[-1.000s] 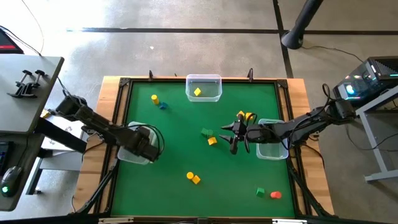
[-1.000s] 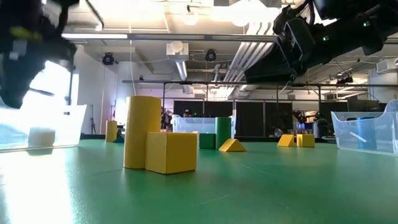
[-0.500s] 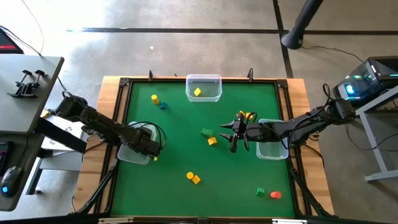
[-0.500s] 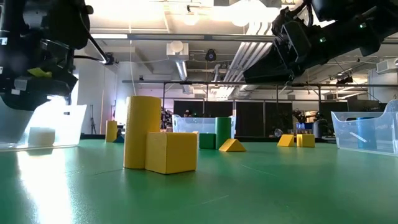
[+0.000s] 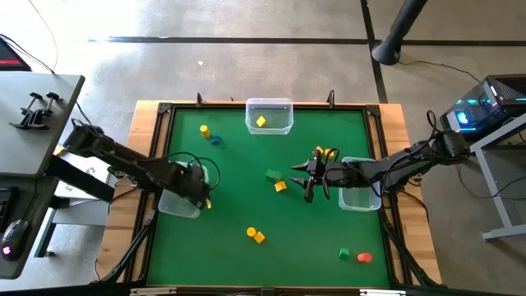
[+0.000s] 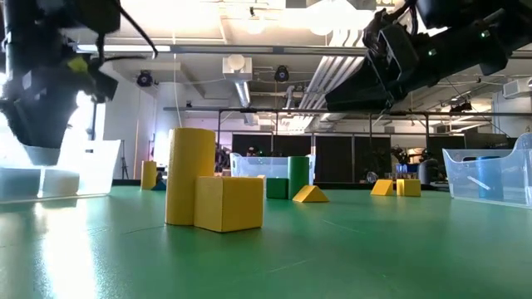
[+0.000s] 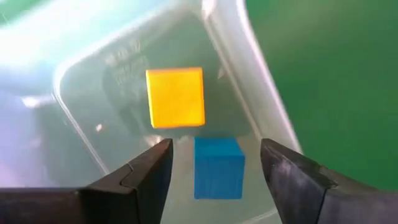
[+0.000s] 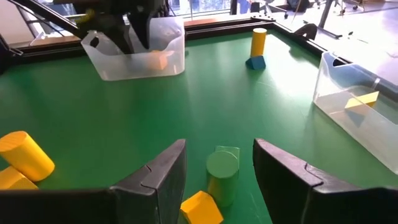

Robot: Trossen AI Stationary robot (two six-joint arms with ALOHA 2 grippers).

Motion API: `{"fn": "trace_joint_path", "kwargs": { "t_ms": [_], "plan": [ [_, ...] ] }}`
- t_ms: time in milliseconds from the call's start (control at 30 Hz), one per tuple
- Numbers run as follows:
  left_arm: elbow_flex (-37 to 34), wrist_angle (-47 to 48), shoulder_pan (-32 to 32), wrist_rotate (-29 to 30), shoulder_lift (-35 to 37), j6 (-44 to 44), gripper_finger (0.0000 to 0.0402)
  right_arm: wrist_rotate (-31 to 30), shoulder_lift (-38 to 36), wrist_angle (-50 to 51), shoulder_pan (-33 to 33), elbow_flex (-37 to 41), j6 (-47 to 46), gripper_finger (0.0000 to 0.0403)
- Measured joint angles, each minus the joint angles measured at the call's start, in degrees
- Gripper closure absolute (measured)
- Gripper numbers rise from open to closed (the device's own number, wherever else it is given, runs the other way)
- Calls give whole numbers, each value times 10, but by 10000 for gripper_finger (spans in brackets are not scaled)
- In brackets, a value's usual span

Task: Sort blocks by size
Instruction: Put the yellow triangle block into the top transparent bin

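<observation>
Green table (image 5: pixel 246 197): left gripper (image 7: pixel 214 163) spread above clear bin (image 7: pixel 249 93) at 9 o'clock, bin holding yellow cube (image 7: pixel 175 98), blue cube (image 7: pixel 217 168). Right gripper (image 8: pixel 217 163) spread to the right of green cylinder (image 8: pixel 222 174), centre.

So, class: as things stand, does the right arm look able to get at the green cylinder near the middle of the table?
Probably yes. The right hand is open and faces the upright green cylinder. In the high view nothing lies between them, though a yellow block sits close beside the cylinder and could be nudged.
</observation>
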State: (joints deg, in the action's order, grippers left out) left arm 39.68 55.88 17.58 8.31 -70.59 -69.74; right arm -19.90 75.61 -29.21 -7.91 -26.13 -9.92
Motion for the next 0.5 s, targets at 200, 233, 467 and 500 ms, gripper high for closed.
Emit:
{"fn": "trace_joint_path", "kwargs": {
  "t_ms": [200,233,467,500],
  "plan": [
    [0,-25,3,131,73,48,172,0,-2,7,10,0,14,224],
    [0,-40,4,154,84,65,172,0,-7,16,14,0,18,224],
    [0,-248,22,295,125,267,172,-10,-74,276,67,-69,24,224],
    [0,-284,23,316,125,300,172,-11,-79,329,80,-86,21,224]
  ]
}}
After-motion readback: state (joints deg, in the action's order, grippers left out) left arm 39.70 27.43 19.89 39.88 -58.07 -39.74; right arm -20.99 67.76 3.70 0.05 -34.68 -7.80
